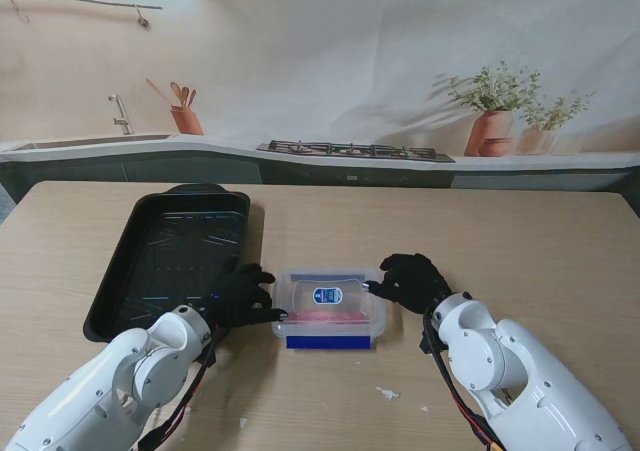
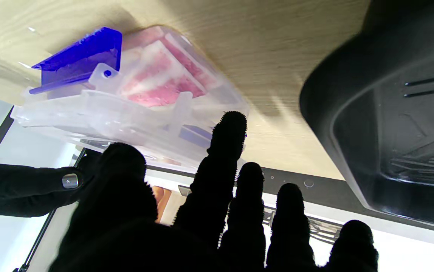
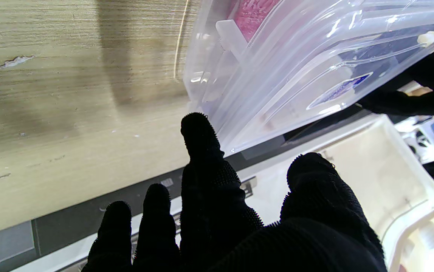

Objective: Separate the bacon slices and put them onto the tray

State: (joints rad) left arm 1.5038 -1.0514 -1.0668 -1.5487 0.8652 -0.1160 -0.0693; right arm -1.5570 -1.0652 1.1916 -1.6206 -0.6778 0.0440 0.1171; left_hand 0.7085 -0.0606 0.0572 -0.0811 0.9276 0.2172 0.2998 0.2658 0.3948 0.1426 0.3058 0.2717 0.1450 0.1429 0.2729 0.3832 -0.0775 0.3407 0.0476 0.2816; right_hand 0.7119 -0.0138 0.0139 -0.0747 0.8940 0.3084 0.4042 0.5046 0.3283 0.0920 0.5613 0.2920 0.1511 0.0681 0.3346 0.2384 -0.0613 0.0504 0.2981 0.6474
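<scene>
from the stand, the clear bacon box sits on the surface right of the black tray, left hand and right hand flanking it. both wrist views show spread fingers, fingertips at its edges, gripping nothing.

my left robot hand black-gloved | my right robot hand black-gloved | tray black | box clear, blue clip, blue-white label | bacon pink with white stripes | bench pale woodgrain
</scene>
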